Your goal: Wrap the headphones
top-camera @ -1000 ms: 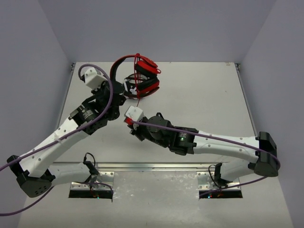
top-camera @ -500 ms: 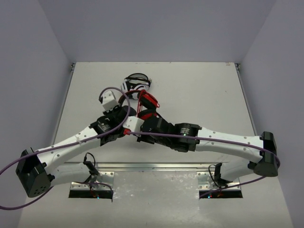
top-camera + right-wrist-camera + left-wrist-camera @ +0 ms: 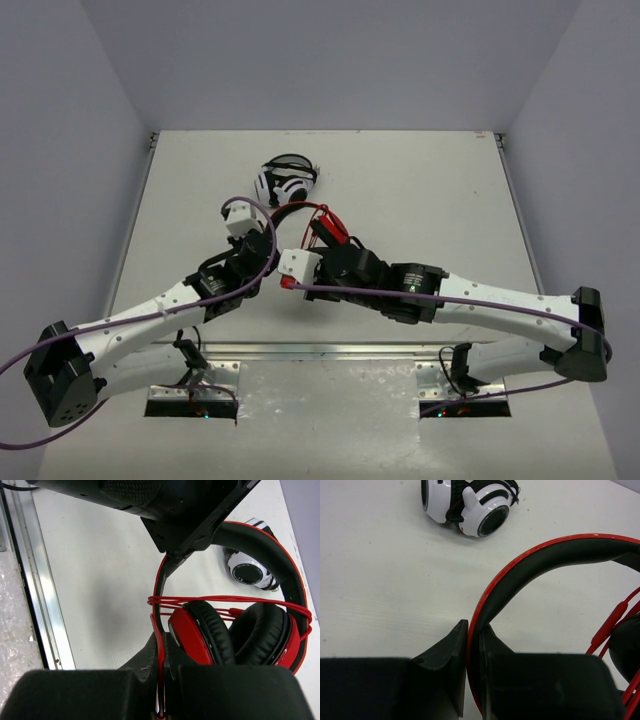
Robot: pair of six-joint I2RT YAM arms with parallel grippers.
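Note:
The red headphones are held between both grippers over the table's middle. My left gripper is shut on the red-and-black headband, which passes between its jaws in the left wrist view. My right gripper is shut on the thin red cord. In the right wrist view the cord runs up from the jaws and loops several times across the black ear pads. The left gripper's fingertips grip the headband just above.
White-and-black headphones lie on the table just behind the red ones, also in the left wrist view and the right wrist view. A metal rail runs along the table's near edge. Grey walls stand on three sides.
Both arms have pulled the red headphones from the back of the table toward the near middle and lower. The white-and-black headphones, partly hidden at first, now show clearly behind them.

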